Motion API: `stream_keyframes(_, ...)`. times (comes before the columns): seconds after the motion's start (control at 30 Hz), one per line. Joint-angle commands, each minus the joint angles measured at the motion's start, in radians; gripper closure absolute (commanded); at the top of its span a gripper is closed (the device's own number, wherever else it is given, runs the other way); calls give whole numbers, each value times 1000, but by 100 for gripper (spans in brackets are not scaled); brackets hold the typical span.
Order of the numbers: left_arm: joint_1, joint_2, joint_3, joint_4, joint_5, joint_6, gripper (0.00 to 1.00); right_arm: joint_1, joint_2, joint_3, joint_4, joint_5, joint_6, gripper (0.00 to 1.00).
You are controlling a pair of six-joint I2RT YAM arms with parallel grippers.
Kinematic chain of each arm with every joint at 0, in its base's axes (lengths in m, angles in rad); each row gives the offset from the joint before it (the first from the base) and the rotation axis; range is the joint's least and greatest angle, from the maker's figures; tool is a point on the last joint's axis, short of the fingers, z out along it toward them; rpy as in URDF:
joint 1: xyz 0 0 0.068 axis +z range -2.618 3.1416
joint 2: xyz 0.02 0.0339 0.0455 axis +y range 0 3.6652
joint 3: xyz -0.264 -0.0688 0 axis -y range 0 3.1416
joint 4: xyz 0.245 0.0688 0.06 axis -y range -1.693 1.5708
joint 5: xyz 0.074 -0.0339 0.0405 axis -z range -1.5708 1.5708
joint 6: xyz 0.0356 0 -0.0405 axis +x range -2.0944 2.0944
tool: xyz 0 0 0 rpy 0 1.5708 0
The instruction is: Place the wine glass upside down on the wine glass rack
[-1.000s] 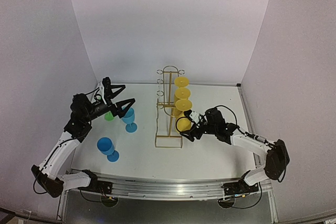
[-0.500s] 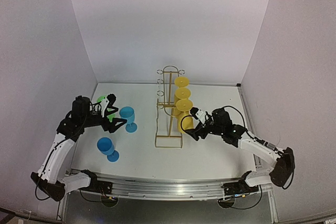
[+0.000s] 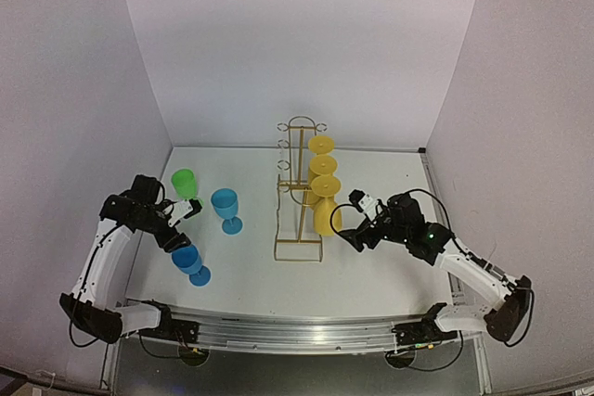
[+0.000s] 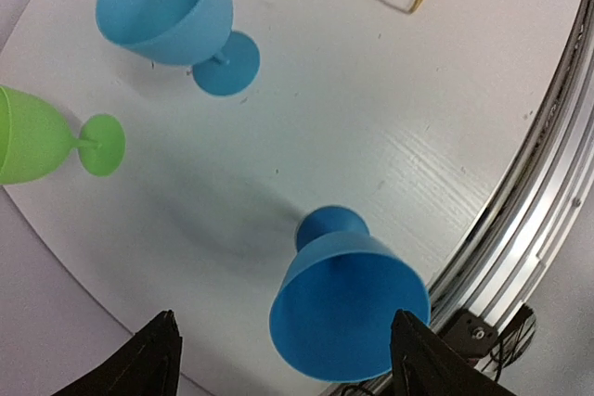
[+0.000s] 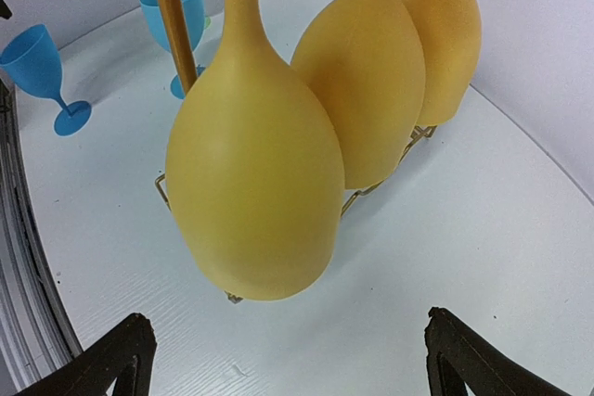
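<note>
The wine glass rack [image 3: 299,194] is holding yellow glasses [image 5: 255,164] upside down as the right gripper [image 5: 288,350], wide open and empty, is pulling back. The left gripper [image 4: 283,345], also wide and empty, is dropping toward the upright blue wine glass [image 4: 348,312] at the front of the table [image 3: 251,277], seemingly next up.

Light was bright, even and diffuse, leaving only faint shadows on the white table [image 4: 390,127]. In the left wrist view, the silver metal rail [image 4: 548,197] glared at 3 o'clock, and a soft grey shadow spread toward 9 o'clock from the near blue plastic goblet [image 4: 348,312]. Wide-angle lenses bowed straight edges.
</note>
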Motion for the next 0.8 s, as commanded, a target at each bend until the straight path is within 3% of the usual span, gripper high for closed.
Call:
stream_keyframes(0.0,9,-22,-94,-24,-191,60,25,6,-29,55,-27,8,27,4)
stream_keyframes(0.1,10,9,-134,41,-215,55,28,6,-33,61,-30,2,34,4)
stream_keyframes(0.3,10,58,-182,86,-197,66,43,8,-50,76,-37,-4,55,4)
stream_keyframes(0.6,10,40,-231,145,-150,71,99,14,-79,91,-44,15,97,4)
stream_keyframes(0.77,10,-42,-169,165,-125,48,100,16,-86,142,-65,78,188,4)
